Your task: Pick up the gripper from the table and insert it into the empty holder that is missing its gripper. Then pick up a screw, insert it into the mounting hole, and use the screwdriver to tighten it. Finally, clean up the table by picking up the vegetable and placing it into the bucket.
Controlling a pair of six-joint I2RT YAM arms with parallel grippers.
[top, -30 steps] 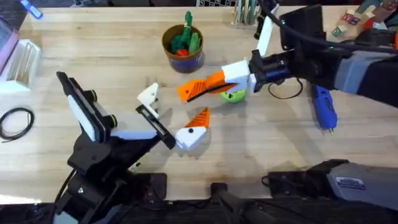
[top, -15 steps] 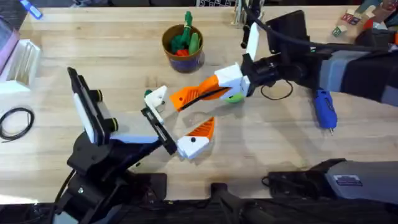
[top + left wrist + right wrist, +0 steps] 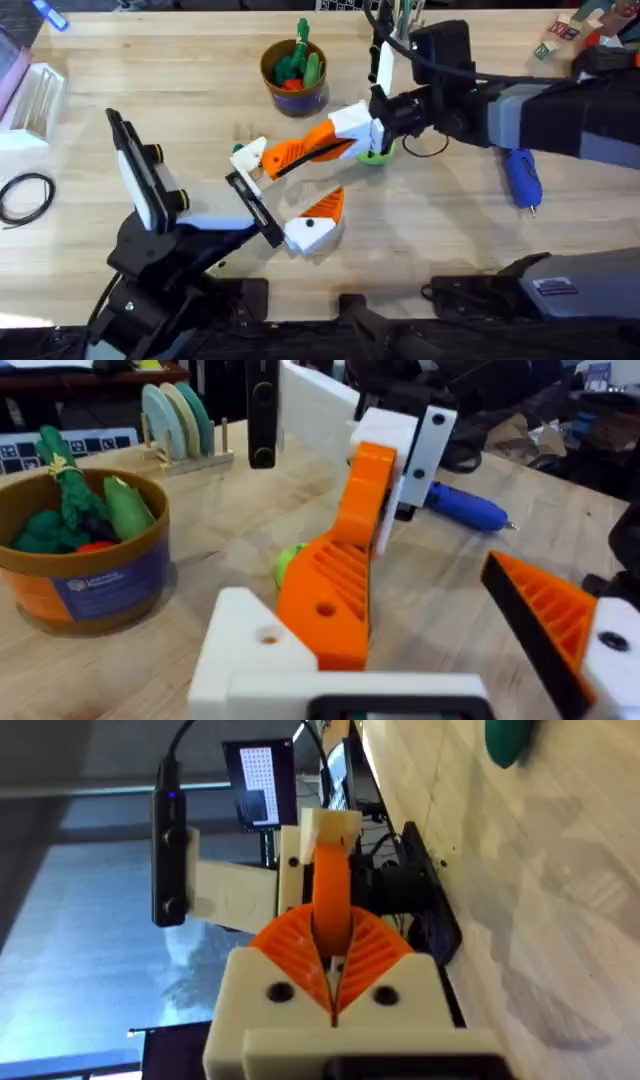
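The gripper (image 3: 300,151) is an orange plastic wedge with a ribbed lattice face and 1 small round hole. The right gripper (image 3: 345,137) has its 2 fingers clamped together on the wedge's thin end, and the thick end touches the holder (image 3: 250,155), a white blocky mount on the left gripper (image 3: 280,195), whose fingers stand apart. Behind the right gripper stands the bucket (image 3: 296,92), round and blue-sided, with other vegetables inside. The blue cylindrical screwdriver (image 3: 520,176) lies beside the right arm.
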